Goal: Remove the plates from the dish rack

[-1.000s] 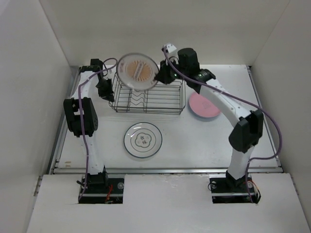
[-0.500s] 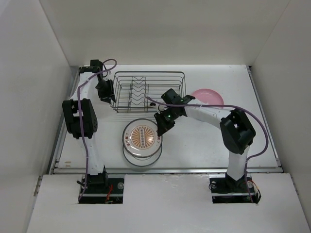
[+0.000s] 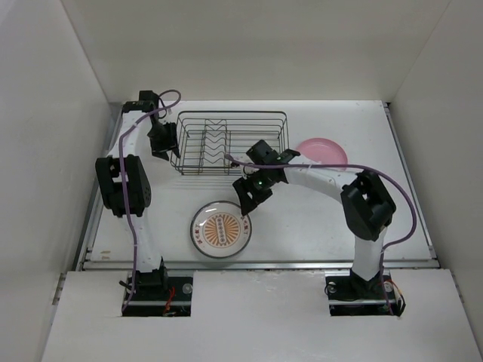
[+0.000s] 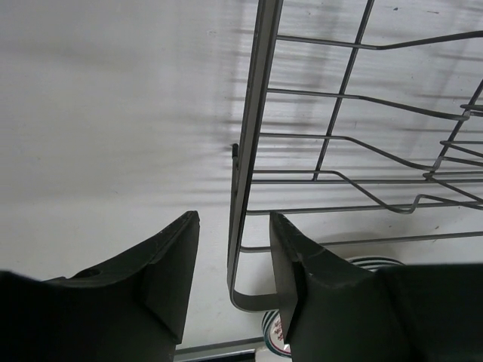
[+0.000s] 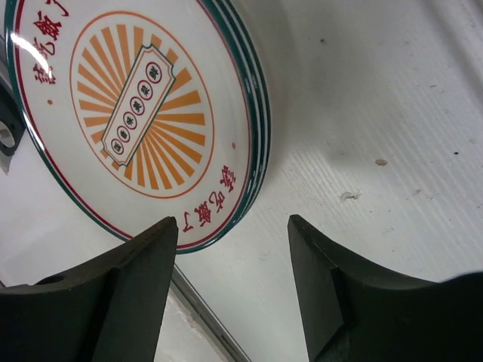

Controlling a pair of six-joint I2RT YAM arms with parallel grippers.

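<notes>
Top external: one dish rack point(image 3: 230, 113), three plates point(image 3: 221, 228) (two stacked, one pink), left pincer point(image 3: 166, 149) and right pincer point(image 3: 246, 202) agape.

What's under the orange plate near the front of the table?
Below the orange plate, the right wrist view shows a second plate's rim peeking out, so it rests on a stack. The lower plate's face is covered; how many lie beneath cannot be told.

Glossy glazed plate point(image 5: 143, 105), dark metal wire rack point(image 4: 255, 113), matt white table point(image 4: 113, 113)

L claw point(image 4: 234, 220) & R claw point(image 5: 232, 222) both w/ jaws spread apart.
</notes>
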